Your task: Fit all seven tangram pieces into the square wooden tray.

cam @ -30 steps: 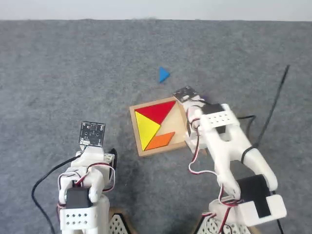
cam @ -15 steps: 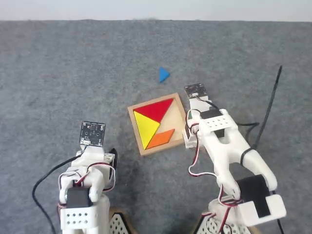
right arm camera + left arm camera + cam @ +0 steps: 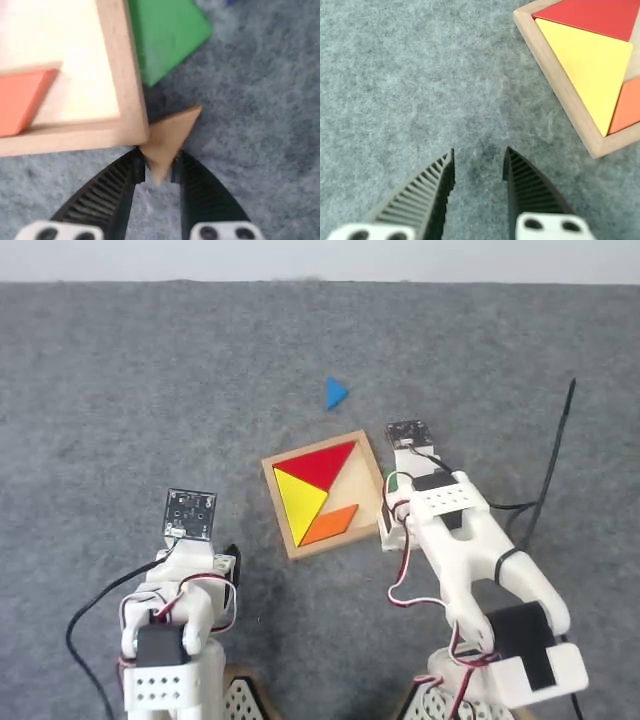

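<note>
In the wooden tray (image 3: 312, 445), mid-table on grey carpet (image 3: 150, 360): a red triangle (image 3: 322, 465), a yellow triangle (image 3: 298, 500) and an orange slanted piece (image 3: 330, 525), lying flat. Just outside its rim, a green piece (image 3: 165, 35). At the tray's corner, a tan triangle (image 3: 167, 137), pinched by the right gripper (image 3: 157, 167). Well apart, beyond the tray, a small blue triangle (image 3: 336, 393). Near the tray, over bare carpet, the spread left gripper (image 3: 479, 167).

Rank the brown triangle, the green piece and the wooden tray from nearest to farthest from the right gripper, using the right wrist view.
1. brown triangle: held in the right gripper, its tip between the fingers.
2. wooden tray: its corner sits right beside the triangle, just past the fingertips.
3. green piece: farther on, beyond that corner, beside the tray's outer wall.
</note>
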